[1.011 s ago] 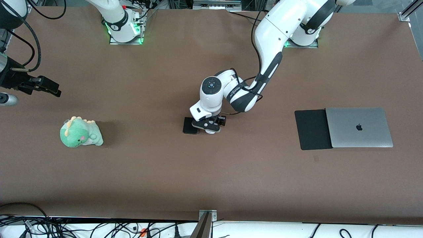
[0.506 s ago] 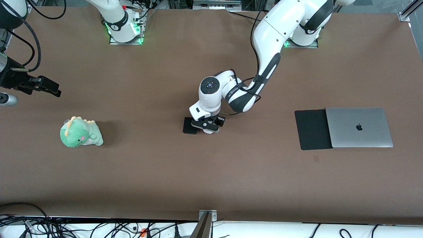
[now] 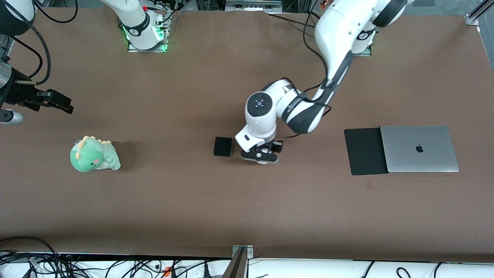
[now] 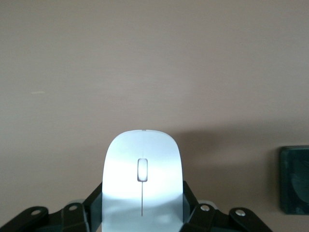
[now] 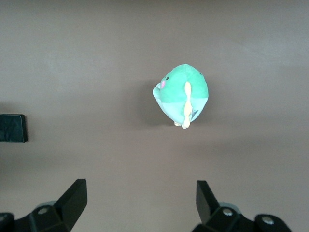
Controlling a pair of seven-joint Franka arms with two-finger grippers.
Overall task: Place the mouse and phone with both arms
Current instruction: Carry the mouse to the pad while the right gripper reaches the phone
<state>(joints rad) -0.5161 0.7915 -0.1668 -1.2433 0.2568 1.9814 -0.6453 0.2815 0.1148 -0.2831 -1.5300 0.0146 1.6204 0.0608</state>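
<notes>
My left gripper [image 3: 260, 156] is shut on the white mouse [image 4: 142, 186] and holds it over the middle of the table; a white sliver of the mouse [image 3: 263, 162] shows under the fingers in the front view. In the left wrist view my left gripper [image 4: 142, 205] has a black finger on each side of the mouse. The black phone [image 3: 223, 146] lies flat on the table just beside that gripper, toward the right arm's end, and shows in both wrist views [image 4: 294, 180] [image 5: 12, 128]. My right gripper [image 3: 58, 102] is open and empty over the right arm's end of the table [image 5: 140, 191].
A green plush dinosaur [image 3: 94, 154] lies near the right arm's end, below the right gripper's camera [image 5: 183, 94]. A closed silver laptop [image 3: 418, 148] and a black mouse pad [image 3: 364, 151] beside it lie at the left arm's end.
My left gripper has moved with the mouse away from the phone, toward the left arm's end of the table. The phone now shows whole. The right arm has barely moved.
</notes>
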